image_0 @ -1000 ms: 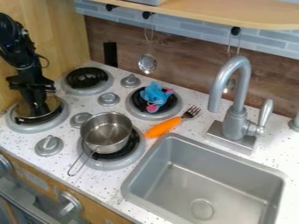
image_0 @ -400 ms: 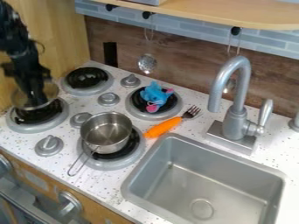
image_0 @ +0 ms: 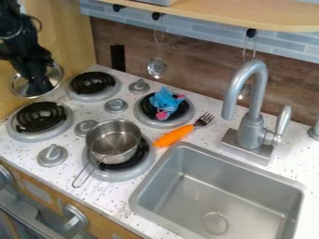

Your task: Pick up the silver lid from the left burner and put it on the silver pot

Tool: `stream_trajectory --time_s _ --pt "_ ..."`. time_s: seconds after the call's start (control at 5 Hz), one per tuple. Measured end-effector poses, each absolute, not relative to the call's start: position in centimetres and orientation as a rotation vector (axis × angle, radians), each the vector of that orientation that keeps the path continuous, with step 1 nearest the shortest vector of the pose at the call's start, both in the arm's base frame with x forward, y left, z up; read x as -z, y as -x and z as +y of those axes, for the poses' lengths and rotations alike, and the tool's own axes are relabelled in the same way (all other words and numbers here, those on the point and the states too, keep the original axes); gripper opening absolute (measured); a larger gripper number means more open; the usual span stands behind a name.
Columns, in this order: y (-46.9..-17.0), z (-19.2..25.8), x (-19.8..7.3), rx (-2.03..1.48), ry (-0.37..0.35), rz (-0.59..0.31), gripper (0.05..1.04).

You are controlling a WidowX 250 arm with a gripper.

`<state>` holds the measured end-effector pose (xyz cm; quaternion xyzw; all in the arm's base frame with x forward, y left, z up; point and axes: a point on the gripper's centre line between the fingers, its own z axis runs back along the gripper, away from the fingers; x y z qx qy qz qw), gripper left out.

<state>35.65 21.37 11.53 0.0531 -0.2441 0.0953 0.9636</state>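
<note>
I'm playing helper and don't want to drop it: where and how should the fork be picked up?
I'd pinch the orange handle around its middle, coming from above, squeezing its long sides. It looks fatter than the prongs, and the fork lies on the counter.

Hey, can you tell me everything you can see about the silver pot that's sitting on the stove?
The pot is small, round and shiny, apparently metal, with a wall that curves in toward its base. It stands upright without a lid and looks empty inside. Its handle is a thin wire loop slanting toward the counter's front edge. The pot rests on the burner beside the sink, covering part of its black coil. The gripper is away from it.
</note>
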Motion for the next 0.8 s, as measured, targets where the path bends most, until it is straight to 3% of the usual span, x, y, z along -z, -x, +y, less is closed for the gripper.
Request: stream_trajectory --time_s 0.2,0.6,0.8 --pt "-34.5 17.4 -14.4 -0.109 -0.067 -0.557 0.317" --pt "-32.4 7.4 -13.5 0.075 -0.019 -0.531 0.317" --pt "-32.4 5.5 -12.8 0.123 -0.015 -0.52 0.317"
